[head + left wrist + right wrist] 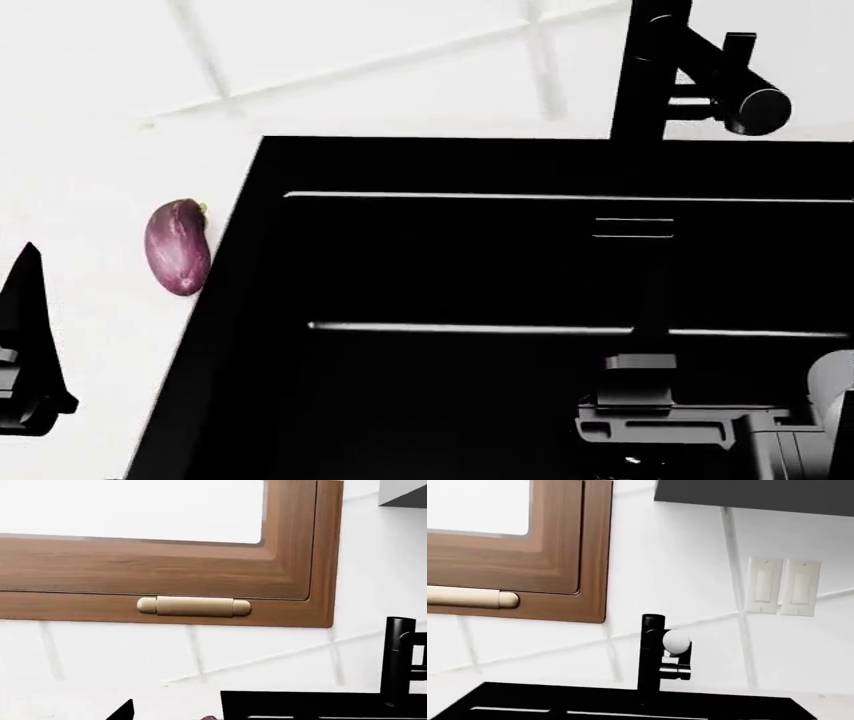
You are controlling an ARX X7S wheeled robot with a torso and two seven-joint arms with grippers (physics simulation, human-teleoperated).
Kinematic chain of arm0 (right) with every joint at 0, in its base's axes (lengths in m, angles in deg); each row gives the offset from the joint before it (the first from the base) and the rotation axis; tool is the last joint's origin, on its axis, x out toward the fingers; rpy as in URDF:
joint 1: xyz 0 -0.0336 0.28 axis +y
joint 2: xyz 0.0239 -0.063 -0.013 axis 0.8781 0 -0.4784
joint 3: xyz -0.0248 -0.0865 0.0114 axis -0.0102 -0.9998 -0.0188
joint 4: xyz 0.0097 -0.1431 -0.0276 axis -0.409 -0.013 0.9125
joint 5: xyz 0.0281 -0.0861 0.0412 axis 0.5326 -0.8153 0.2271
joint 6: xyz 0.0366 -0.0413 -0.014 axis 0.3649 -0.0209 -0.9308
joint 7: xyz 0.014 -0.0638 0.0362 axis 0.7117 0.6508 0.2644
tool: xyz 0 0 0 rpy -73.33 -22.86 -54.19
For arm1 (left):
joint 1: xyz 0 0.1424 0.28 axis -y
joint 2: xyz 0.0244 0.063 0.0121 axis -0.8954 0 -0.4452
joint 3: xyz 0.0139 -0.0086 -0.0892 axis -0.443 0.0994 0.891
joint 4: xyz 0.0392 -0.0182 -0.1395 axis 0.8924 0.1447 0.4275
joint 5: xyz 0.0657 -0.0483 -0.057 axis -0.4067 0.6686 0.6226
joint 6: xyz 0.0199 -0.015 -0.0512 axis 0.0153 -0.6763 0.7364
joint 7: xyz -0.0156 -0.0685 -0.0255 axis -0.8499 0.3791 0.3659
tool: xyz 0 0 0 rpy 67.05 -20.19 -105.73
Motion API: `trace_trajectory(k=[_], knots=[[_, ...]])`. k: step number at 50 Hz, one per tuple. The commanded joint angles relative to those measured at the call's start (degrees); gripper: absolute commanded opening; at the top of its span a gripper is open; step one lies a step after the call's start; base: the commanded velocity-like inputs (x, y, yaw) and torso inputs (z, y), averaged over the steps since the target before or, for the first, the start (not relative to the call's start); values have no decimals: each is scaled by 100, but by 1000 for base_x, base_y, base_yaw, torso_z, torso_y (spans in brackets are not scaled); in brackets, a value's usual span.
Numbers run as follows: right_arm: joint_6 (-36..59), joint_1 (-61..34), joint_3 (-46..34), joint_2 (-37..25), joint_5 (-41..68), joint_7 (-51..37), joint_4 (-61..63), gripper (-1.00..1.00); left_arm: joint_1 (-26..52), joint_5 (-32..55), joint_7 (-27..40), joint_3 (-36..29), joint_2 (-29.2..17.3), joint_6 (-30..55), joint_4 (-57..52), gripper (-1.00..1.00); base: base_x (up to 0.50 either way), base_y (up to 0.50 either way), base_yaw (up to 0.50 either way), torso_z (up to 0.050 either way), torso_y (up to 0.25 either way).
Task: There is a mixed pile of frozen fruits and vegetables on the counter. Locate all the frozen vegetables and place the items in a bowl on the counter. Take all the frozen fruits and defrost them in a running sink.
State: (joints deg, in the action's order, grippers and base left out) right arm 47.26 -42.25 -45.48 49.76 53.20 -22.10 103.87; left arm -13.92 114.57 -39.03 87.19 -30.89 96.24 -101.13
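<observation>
Left gripper: a dark pointed part showed at the head view's left edge, over the white counter; whether its fingers were parted or closed could not be told, and nothing was seen in them.
Eggplant: lay on the counter just beside the sink's left rim, lengthwise along it, well apart from the left gripper and alone; no carrot, pear or bowl was in view.
Eggplant handling: glossy purple skin with pale streaks, so probably hard and slippery if frozen, and fairly heavy for its kind; it would likely roll if nudged. The best hold seemed to be across the thick middle, fingers on either long side, not the tapered stem end.
Sink: a glossy black basin filling most of the head view, with nothing seen inside and no water visibly running.
Tap: tall and black at the back rim, its lever to the side; the right wrist view showed it in front of the tiled wall.
Right gripper: a grey-black assembly low over the basin; its fingers could not be made out, so their state could not be told.
</observation>
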Motion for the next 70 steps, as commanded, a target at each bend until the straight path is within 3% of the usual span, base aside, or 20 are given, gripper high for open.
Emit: trace_trajectory(k=[1,30,34,38,49,62,65,70], knots=[[-14,30,-68,-24,-86,-3,-39,100,9,20,31,-29,-18,5,3,100,382,450,0,0,0],[304,50,258,-269,336,-513,252,100,145,220,237,-141,-6,257,35,100,58,66,0,0,0],[280,55,224,-262,346,-476,242,100,451,344,461,-285,13,606,-78,100,0,0,0,0,0],[295,24,211,-258,426,-481,228,100,1248,753,819,-528,54,1399,-61,100,0,0,0,0,0],[249,52,103,-218,432,-392,130,100,2438,1277,1283,-849,547,2396,870,100,0,0,0,0,0],[240,59,-22,-208,352,-374,44,100,2633,757,975,-1680,894,2068,2002,100,0,0,0,0,0],[230,81,-19,-206,358,-385,64,100,2544,289,969,-1992,911,1723,2367,100,0,0,0,0,0],[213,51,-59,-191,338,-380,39,100,2515,252,847,-2003,1017,1520,2767,100,0,0,0,0,0]])
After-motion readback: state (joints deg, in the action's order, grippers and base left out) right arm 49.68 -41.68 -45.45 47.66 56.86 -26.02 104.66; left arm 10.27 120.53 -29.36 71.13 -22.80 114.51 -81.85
